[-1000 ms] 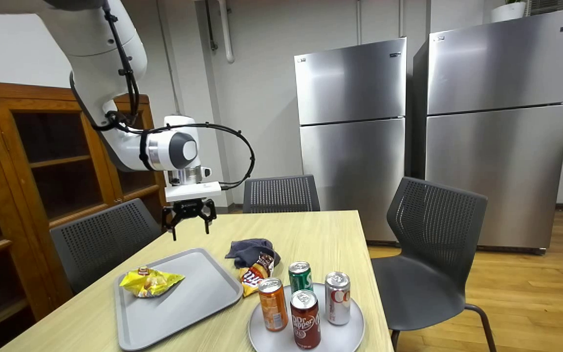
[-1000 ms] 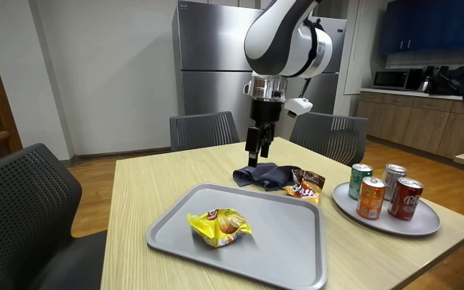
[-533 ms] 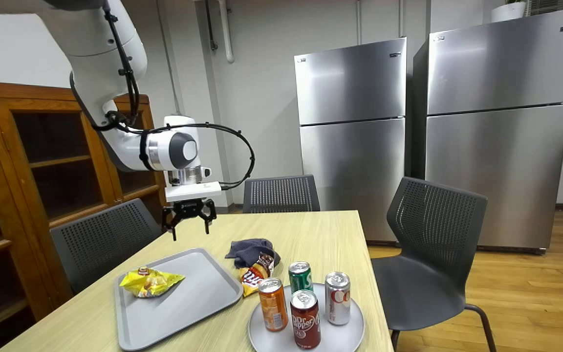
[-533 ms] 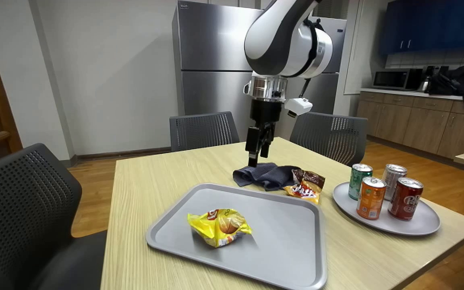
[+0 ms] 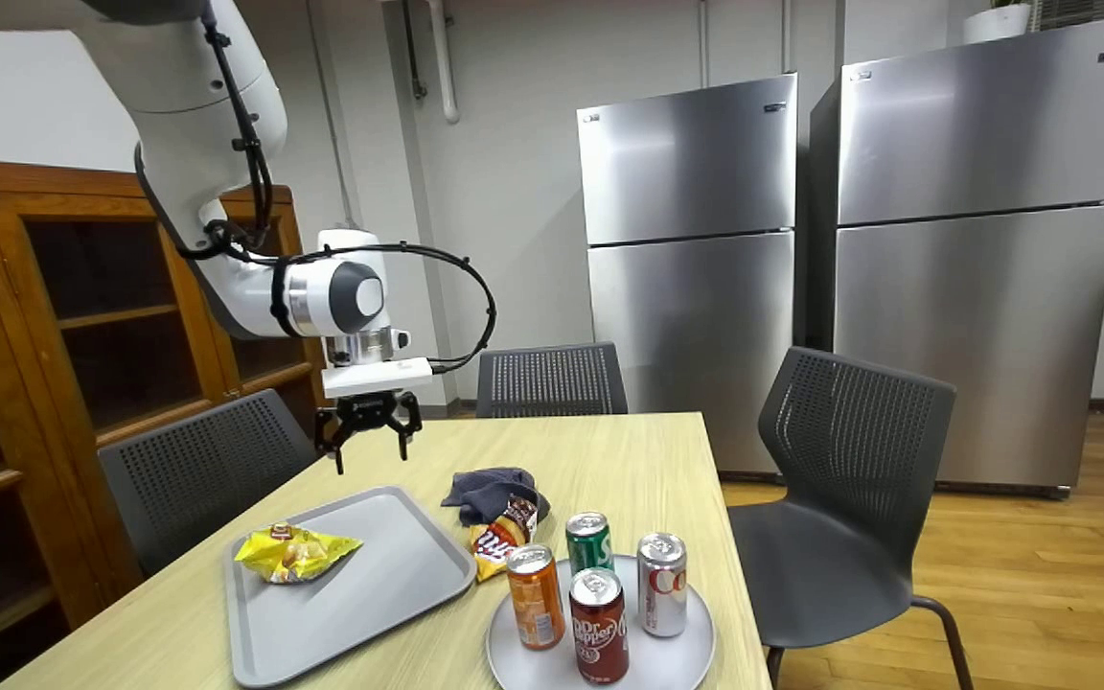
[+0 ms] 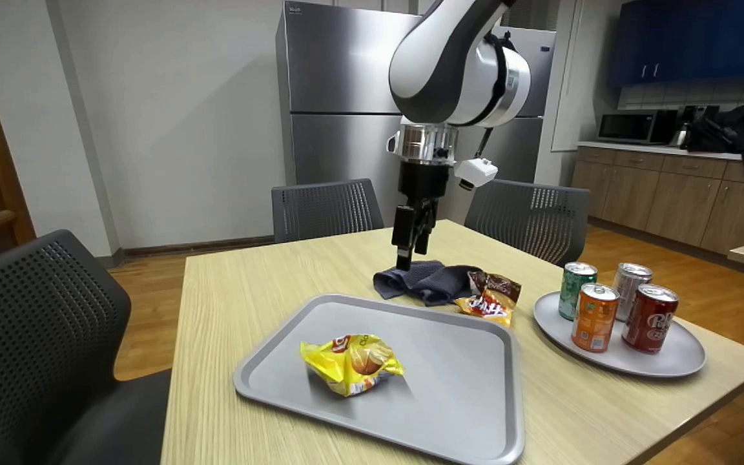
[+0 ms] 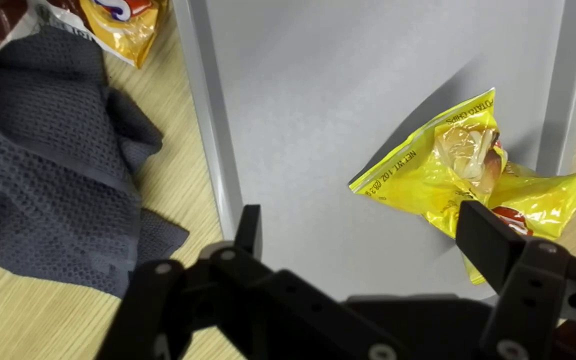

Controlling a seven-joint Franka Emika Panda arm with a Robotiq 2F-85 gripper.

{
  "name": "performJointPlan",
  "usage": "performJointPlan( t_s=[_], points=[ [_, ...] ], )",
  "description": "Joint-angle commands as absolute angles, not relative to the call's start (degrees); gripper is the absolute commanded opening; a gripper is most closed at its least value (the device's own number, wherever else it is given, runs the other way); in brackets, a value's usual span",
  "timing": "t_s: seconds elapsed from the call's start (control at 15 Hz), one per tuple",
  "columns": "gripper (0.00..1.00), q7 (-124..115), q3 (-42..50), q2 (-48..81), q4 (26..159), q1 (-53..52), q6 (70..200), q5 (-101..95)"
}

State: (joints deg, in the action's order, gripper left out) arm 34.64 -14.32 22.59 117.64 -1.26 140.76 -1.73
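One end effector (image 5: 372, 461): jaws spread wide with nothing between them, hanging above the desk (image 6: 243, 297) in both exterior views and touching no item.
Yellow chip bag (image 7: 458, 175): at two o'clock from the jaws in the wrist view, partly hidden by them; it probably sits askew because its puffed middle props the ends up.
Gray tray (image 7: 298, 125): at twelve o'clock there, under the chip bag; its raised rim likely keeps so light a load from sliding off.
Dark cloth (image 7: 53, 160): between nine and ten o'clock, bunched just outside the tray.
Brown-and-orange bag (image 7: 123, 32): at ten o'clock, one end overlapping the cloth, which perhaps props it.
Round plate (image 6: 679, 361): at four o'clock from the jaws in an exterior view; four cans (image 6: 604, 320) stand upright, presumably clustered to fit.
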Motion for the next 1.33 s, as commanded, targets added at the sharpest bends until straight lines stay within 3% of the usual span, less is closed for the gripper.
performJointPlan(
  t_s=[0.0, 0.8, 1.27],
  points=[
    [1.00, 37.68, -14.76, 23.02, 117.24, -3.07, 142.16, -3.72],
    [1.00, 69.61, -23.04, 29.89, 114.19, -0.95, 144.84, 1.81],
    [1.00, 72.90, -21.22, 30.69, 114.47, -3.19, 144.91, 1.50]
  ],
)
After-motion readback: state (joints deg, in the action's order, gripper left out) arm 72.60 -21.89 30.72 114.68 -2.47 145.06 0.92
